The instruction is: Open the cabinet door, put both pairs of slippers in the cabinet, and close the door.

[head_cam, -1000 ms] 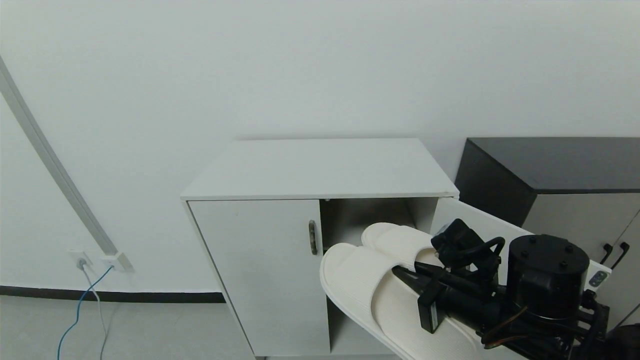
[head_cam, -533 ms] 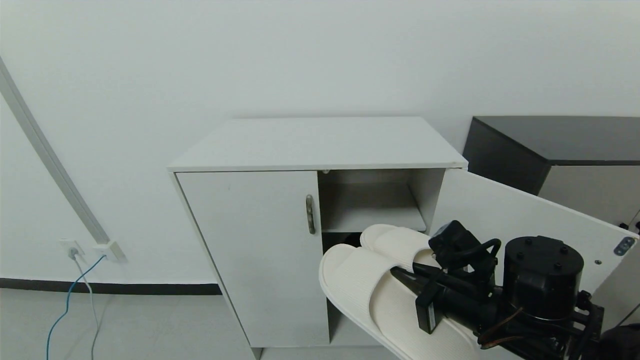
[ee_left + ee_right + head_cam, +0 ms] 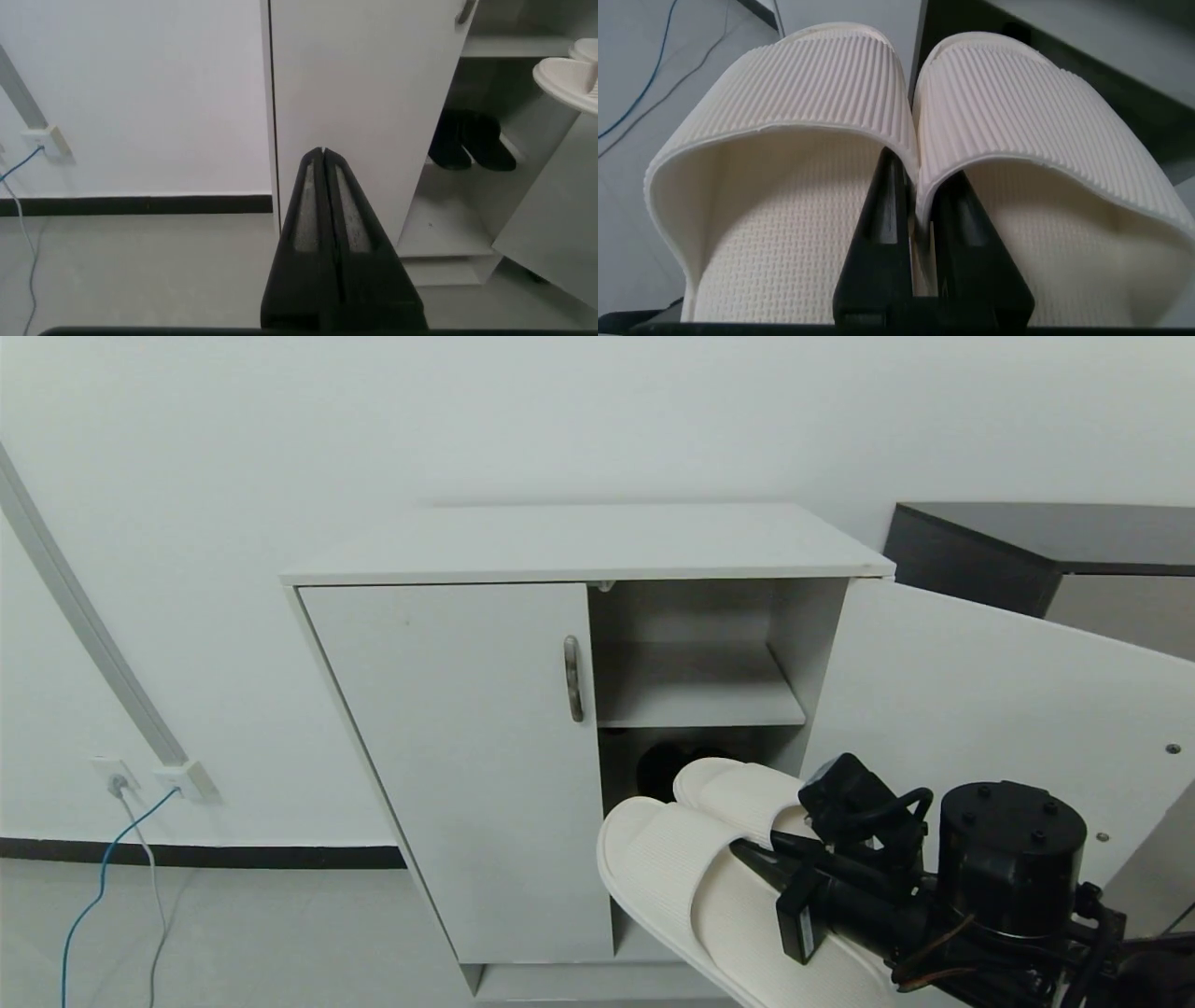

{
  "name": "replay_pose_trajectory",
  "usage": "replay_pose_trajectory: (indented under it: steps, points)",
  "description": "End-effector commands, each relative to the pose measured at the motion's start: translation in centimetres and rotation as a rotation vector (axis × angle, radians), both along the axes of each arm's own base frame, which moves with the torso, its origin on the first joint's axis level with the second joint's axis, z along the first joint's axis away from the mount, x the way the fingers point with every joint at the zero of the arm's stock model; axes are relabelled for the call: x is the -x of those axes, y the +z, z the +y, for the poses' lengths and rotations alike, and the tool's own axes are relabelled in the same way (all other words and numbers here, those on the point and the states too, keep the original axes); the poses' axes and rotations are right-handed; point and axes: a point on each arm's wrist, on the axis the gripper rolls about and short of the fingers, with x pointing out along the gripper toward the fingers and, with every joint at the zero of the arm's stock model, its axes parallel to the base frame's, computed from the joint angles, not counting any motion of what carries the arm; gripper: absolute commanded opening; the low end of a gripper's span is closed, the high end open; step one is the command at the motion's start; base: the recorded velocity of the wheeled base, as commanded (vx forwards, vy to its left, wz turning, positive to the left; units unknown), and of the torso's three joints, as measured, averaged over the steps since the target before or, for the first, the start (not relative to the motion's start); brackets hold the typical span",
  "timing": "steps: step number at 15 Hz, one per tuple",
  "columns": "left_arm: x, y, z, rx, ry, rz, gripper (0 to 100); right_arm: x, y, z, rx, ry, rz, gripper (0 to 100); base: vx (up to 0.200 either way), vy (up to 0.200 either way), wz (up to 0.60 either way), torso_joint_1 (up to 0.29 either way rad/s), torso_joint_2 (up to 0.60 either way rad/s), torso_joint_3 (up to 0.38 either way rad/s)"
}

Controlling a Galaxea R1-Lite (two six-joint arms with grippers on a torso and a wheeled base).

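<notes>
Plain white wall (image 3: 597, 420) across the back. Grey trunking (image 3: 84, 616) slanting down it on the left, ending at a small white junction box (image 3: 187, 781), with a wall socket (image 3: 112, 772) just beside. Blue cable (image 3: 93, 905) and white cable (image 3: 149, 868) hanging from there, trailing onto the light grey floor (image 3: 280, 933). Black skirting (image 3: 205, 856) along the foot of the wall. Far right, against the wall, a dark unit (image 3: 1027, 537) with black top and side and a grey front.
</notes>
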Motion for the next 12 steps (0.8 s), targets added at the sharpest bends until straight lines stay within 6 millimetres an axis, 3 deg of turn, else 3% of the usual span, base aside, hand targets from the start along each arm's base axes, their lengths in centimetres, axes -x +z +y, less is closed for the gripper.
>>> replay_pose_trajectory:
  steps: [1,6,12]
  points:
    - [-0.01,0.0,0.0,0.0,0.001,0.001,0,0.01,-0.05,0.03,0.002,0.001,0.001,0,0.0,0.0,0.0,-0.095,0.46,0.359]
    - [-0.01,0.0,0.0,0.0,0.001,0.001,0,0.03,-0.01,0.01,0.0,0.002,0.0,0,0.0,0.0,0.0,-0.048,0.44,0.391]
    - [-0.01,0.0,0.0,0.0,0.001,0.001,0,0.08,-0.01,0.07,0.002,0.004,-0.002,0,0.0,0.0,0.0,0.0,0.03,0.028]
